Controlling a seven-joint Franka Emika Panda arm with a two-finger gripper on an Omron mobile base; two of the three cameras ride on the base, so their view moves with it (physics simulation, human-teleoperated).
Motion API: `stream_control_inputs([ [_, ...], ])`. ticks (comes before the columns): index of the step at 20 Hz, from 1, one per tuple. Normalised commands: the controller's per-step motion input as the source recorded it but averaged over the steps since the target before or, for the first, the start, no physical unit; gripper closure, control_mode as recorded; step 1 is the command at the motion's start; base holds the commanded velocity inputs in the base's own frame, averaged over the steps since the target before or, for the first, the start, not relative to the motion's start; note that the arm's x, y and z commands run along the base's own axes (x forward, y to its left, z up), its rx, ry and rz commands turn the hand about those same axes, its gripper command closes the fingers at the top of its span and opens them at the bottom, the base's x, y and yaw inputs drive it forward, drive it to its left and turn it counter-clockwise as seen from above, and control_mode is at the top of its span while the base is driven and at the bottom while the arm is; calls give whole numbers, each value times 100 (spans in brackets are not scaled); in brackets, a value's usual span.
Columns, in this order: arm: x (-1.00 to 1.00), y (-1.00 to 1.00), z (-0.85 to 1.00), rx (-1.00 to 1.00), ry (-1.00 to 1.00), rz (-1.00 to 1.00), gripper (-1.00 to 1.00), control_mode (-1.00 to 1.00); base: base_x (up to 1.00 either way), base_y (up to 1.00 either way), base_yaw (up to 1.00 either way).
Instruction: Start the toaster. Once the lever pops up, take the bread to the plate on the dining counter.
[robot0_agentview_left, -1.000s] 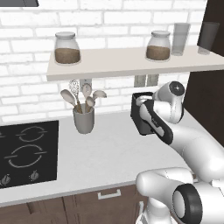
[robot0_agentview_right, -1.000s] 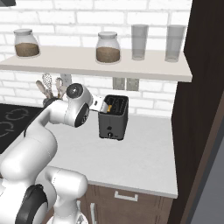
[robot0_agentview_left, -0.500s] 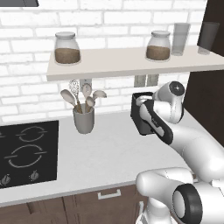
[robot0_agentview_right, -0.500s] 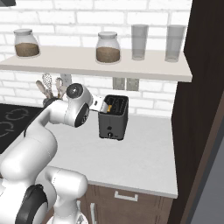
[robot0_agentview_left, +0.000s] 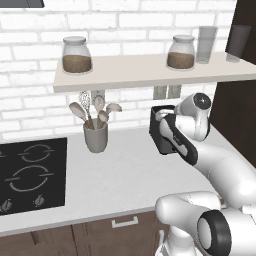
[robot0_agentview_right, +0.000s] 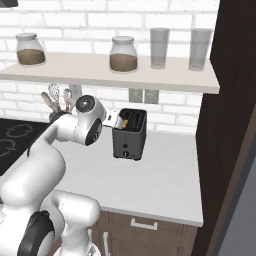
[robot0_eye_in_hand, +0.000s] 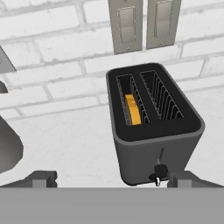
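Right by the white brick wall, the boxy dark grey toaster (robot0_eye_in_hand: 154, 131) sits on the white tabletop (robot0_agentview_right: 165, 175), under two pale wall outlets (robot0_eye_in_hand: 142, 24). A golden-orange bread slice (robot0_eye_in_hand: 133, 110) sits low in its left slot as seen from the hand; the other slot has nothing in it. Its little lever knob (robot0_eye_in_hand: 159, 170) is on the front face. The robot's tool (robot0_eye_in_hand: 112, 178) is spread wide, fingertips either side of the toaster front, pinching nothing.

No visible change: arm, toaster (robot0_agentview_right: 129, 134) and bread (robot0_eye_in_hand: 133, 110) as before.
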Motion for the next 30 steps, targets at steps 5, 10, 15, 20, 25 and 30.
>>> stream_control_inputs([
  [5,0,0,0,0,0,0,-100,-100,0,0,0],
  [10,0,0,0,0,0,0,-100,-100,0,0,0],
  [15,0,0,0,0,0,0,-100,-100,0,0,0],
  [20,0,0,0,0,0,0,-100,-100,0,0,0],
  [25,0,0,0,0,0,0,-100,-100,0,0,0],
  [30,0,0,0,0,0,0,-100,-100,0,0,0],
])
